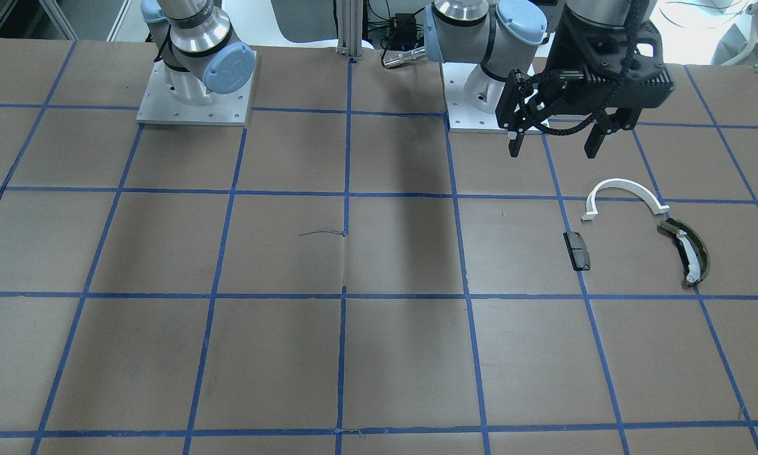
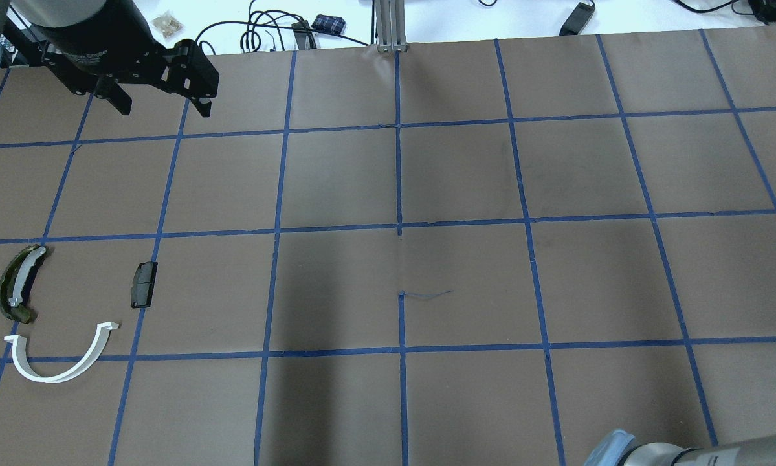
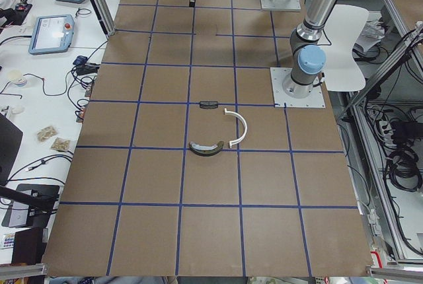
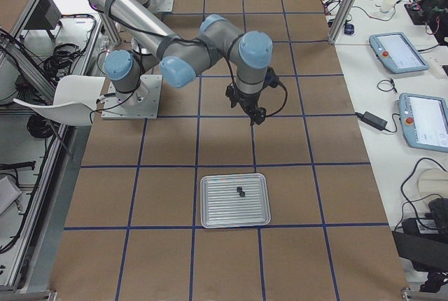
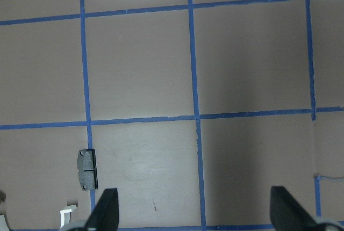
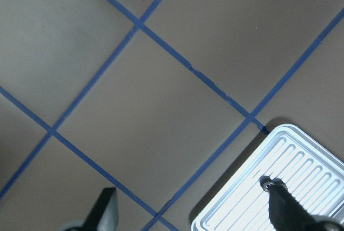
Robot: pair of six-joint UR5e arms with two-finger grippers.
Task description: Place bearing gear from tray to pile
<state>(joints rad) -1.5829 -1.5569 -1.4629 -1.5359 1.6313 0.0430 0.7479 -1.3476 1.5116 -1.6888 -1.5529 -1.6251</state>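
Bearing gear (image 4: 241, 191) waits on the tray (image 4: 235, 200) as the right gripper (image 6: 193, 209) hangs apart above its corner.

Nothing carried yet; the pile (image 1: 644, 230) (arc, olive piece, grey block) lies well apart beneath the left gripper (image 1: 556, 144), fingers spread, empty.

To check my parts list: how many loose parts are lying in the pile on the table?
3. The white half-ring arc lies nearest the robot's base, the olive-green curved piece touches or nearly touches one of its ends, and the dark grey block lies apart toward the table's middle.
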